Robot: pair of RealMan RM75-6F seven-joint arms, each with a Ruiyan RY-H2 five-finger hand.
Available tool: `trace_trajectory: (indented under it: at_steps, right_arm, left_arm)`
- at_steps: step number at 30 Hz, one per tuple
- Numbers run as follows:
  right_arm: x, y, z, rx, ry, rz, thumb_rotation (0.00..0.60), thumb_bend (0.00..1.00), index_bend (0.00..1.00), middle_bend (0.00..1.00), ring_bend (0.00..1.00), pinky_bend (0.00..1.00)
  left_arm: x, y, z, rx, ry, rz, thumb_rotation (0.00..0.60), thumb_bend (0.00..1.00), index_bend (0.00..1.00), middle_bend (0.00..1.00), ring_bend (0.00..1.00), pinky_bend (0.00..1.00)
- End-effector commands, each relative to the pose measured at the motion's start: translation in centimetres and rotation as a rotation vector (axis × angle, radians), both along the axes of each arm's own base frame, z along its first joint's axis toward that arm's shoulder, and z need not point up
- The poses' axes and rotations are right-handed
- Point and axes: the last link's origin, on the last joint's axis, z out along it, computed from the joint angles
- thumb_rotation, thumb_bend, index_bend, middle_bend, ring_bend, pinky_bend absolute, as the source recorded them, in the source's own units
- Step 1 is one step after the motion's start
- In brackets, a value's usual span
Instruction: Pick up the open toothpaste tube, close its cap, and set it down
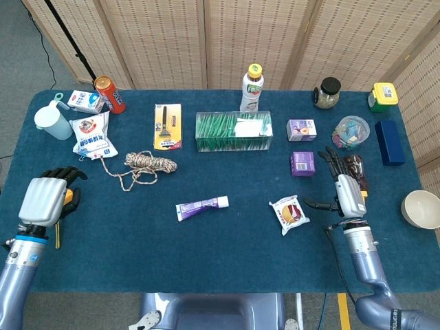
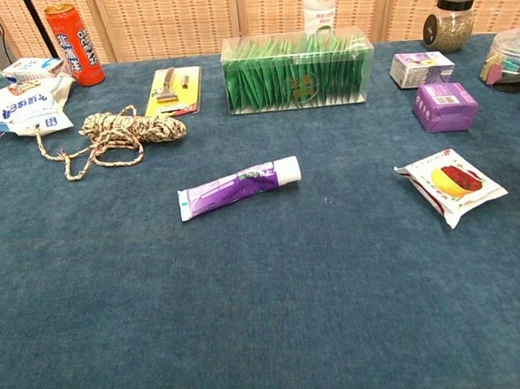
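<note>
The purple toothpaste tube (image 1: 201, 205) lies flat near the middle of the blue table, its white cap end pointing right. In the chest view the tube (image 2: 239, 185) lies alone, with the white cap seated on its right end and no hand near it. My left hand (image 1: 45, 198) hovers far to the left by the table's front-left edge, holding nothing, fingers loosely bent. To the right, beyond the snack packet, my right hand (image 1: 347, 189) is held level with fingers spread and thumb out, also empty. Both hands are well apart from the tube.
A green sachet box (image 1: 234, 130) sits behind the tube, a coil of rope (image 1: 148, 163) to its back left, and a snack packet (image 1: 289, 213) to its right. A purple box (image 1: 302, 163) and a brown sauce bottle (image 1: 357, 172) flank my right hand. A yellow tape measure (image 1: 67, 196) lies under my left hand.
</note>
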Motion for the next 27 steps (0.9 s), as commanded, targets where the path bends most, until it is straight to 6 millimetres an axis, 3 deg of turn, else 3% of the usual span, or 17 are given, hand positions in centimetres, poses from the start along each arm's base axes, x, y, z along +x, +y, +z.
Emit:
trace_trajectory:
  at_steps: [1,14,20,27]
  right_arm:
    - [-1.4,1.1,0.7,-0.013,0.136,-0.011,0.6,0.04,0.1,0.0,0.0,0.0]
    - [-3.7,5.8,2.2,-0.058,0.315,-0.08,0.6,0.04,0.1,0.0,0.0,0.0]
    - [-4.7,8.2,2.5,-0.054,0.346,-0.111,0.6,0.04,0.1,0.0,0.0,0.0]
    - [-5.0,9.8,2.9,-0.062,0.365,-0.128,0.6,0.04,0.09,0.0,0.0,0.0]
  left_arm:
    - [-2.5,-1.8,0.8,0.054,-0.009,0.041,0.6,0.56,0.39,0.37,0.32,0.36]
    - [-8.0,-8.0,2.2,0.118,-0.019,0.168,0.6,0.56,0.39,0.37,0.28,0.31]
    - [-8.7,-10.4,1.8,0.033,-0.002,0.181,0.6,0.56,0.37,0.33,0.22,0.23]
    - [-8.3,-11.2,2.0,0.07,-0.011,0.16,0.6,0.56,0.35,0.32,0.22,0.22]
